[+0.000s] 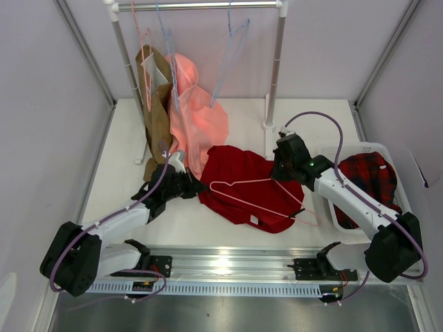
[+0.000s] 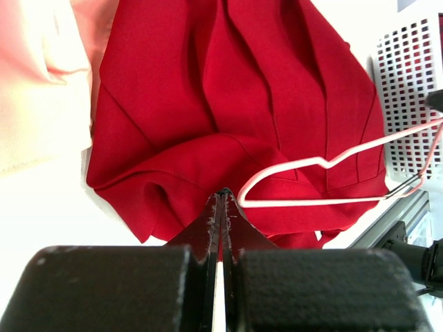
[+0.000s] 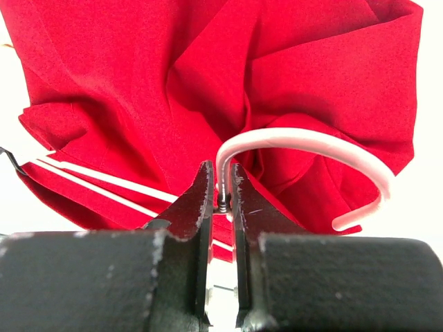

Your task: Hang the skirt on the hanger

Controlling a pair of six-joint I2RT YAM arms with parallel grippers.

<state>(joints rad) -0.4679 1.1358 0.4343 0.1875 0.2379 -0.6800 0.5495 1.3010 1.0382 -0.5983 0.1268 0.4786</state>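
The right gripper [image 3: 223,197] is closed tight on the hanger [image 3: 311,138], pinching the thin wire neck just below the curved hook. The hanger's pale pink triangle [image 1: 242,181] is held in the air above the skirt [image 1: 235,162]. The skirt is a dark red cloth spread in loose folds on the white table [image 1: 124,159], between the 2 arms. A small white label [image 1: 255,220] shows near its front edge. The left gripper [image 2: 221,202] has its jaws pressed together at the skirt's left edge [image 2: 208,83]. Whether a fold is pinched between them cannot be told. The skirt looks light, soft and limp, so it would likely sag and bunch wherever it is lifted. A hold on a doubled edge or the waistband seems firmer than 1 on a single layer. The hanger [image 2: 320,160] looks light, stiff and smooth. Held by its neck alone, it may twist in the jaws as the cloth drags on it.
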